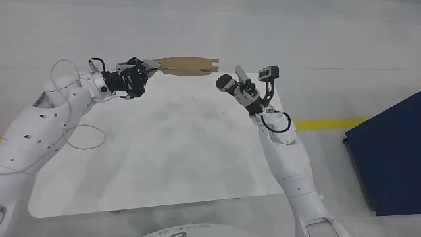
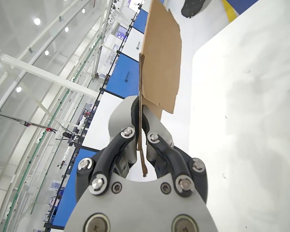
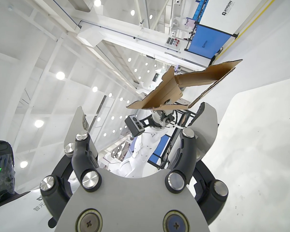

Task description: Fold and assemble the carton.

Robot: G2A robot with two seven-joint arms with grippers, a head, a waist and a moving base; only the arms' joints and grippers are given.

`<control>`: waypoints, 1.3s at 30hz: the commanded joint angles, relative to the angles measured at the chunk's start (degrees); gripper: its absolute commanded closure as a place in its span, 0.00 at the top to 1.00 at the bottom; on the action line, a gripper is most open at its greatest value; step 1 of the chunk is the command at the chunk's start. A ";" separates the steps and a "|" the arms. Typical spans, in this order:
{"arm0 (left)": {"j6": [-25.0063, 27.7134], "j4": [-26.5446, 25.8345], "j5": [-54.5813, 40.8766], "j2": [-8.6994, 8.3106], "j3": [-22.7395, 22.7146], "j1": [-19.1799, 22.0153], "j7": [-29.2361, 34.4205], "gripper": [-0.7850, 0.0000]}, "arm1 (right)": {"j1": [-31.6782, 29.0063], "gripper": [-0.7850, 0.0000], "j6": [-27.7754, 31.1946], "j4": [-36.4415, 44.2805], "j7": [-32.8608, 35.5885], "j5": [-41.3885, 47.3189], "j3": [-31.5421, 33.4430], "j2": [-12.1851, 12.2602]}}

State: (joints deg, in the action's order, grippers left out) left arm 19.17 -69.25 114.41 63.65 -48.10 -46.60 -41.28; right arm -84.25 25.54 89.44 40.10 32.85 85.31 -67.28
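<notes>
Above the far edge of the white, lightly scuffed bench [image 1: 171,158], the left pincer [image 1: 151,67] is clamped on one end of the brown carton [image 1: 189,66], which hangs in the air clear of the surface. Near the carton's other end but apart from it, the right pincer [image 1: 222,83] stands wide and holds nothing. Pale floor [image 1: 263,20] with yellow lines [image 1: 332,124] surrounds the bench, and a blue panel [image 1: 395,158] stands at the right.

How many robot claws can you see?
2. The left claw grips the brown cardboard carton over the white table's far edge; the right claw, open, is just off the carton's other end.
</notes>
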 commanded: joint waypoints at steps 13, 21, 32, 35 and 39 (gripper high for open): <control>0.03 0.49 1.29 0.64 0.87 0.29 -1.15 0.00 | 3.97 0.78 -2.80 -3.09 7.22 2.82 -2.19 -0.04; 0.09 0.85 1.74 0.90 0.94 0.60 -1.78 0.00 | 5.75 0.65 -3.90 -4.57 8.17 2.63 -3.29 -0.13; 0.37 0.94 3.09 1.12 1.10 0.81 -2.32 0.00 | 6.91 0.50 -5.50 -6.53 8.53 4.15 -2.66 -0.04; 0.38 0.97 3.36 1.19 1.11 0.91 -2.33 0.00 | 7.59 0.48 -6.22 -6.87 8.50 3.39 -3.29 -0.09; 0.31 1.40 3.77 1.24 1.03 1.08 -2.60 0.00 | 8.14 0.46 -7.03 -7.36 9.79 3.18 -3.30 0.02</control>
State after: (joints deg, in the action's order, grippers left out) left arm 19.51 -68.06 118.05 64.88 -47.05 -45.57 -43.81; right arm -76.21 18.61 82.19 49.38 35.94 81.94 -67.30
